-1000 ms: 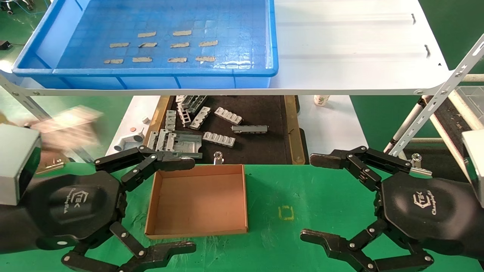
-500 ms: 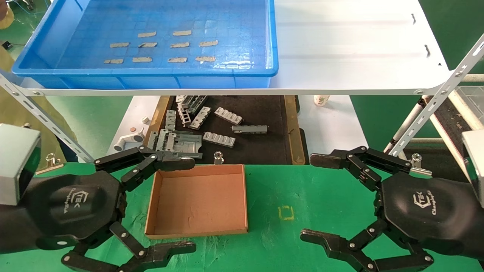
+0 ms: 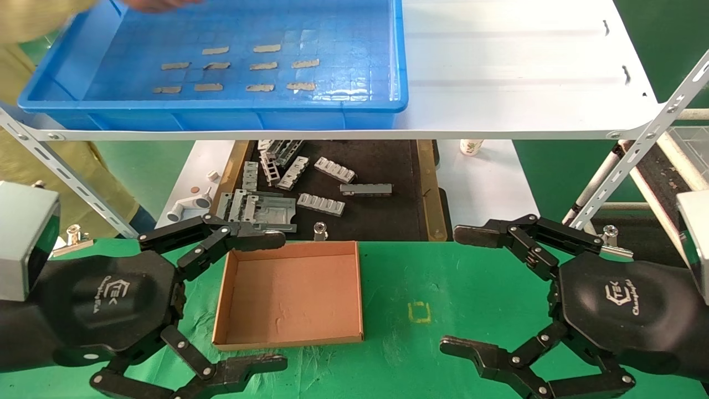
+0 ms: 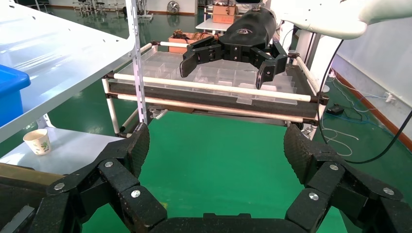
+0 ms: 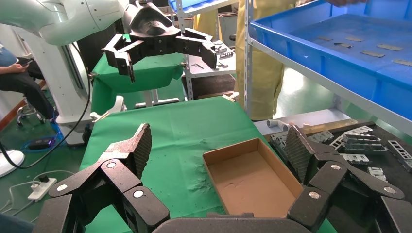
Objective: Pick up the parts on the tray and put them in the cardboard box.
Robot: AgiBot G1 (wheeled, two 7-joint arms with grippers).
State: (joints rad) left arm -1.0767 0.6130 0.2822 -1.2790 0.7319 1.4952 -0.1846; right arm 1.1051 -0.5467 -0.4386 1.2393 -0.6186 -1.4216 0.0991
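Note:
The blue tray [image 3: 221, 105] stands on the white shelf at the back left; its floor holds only small grey tape strips [image 3: 260, 66], and no silver plates show. The tray also shows in the right wrist view [image 5: 311, 53]. The cardboard box [image 3: 291, 293] lies empty on the green table between my grippers, and it shows in the right wrist view [image 5: 252, 179] too. My left gripper [image 3: 277, 302] is open and empty at the box's left side. My right gripper [image 3: 453, 291] is open and empty to the right of the box.
A black-floored tray [image 3: 388, 216] with grey ribbed brackets [image 3: 327, 188] lies under the white shelf [image 3: 509, 72], behind the box. A paper cup [image 3: 471, 147] stands beside it. A person's yellow-sleeved arm [image 3: 44, 11] reaches over the blue tray's far left corner. Slanted shelf braces [image 3: 637, 149] stand at both sides.
A blurred hand that was low at the left has gone; the person's arm now reaches over the blue tray's far left corner. Neither gripper has moved.

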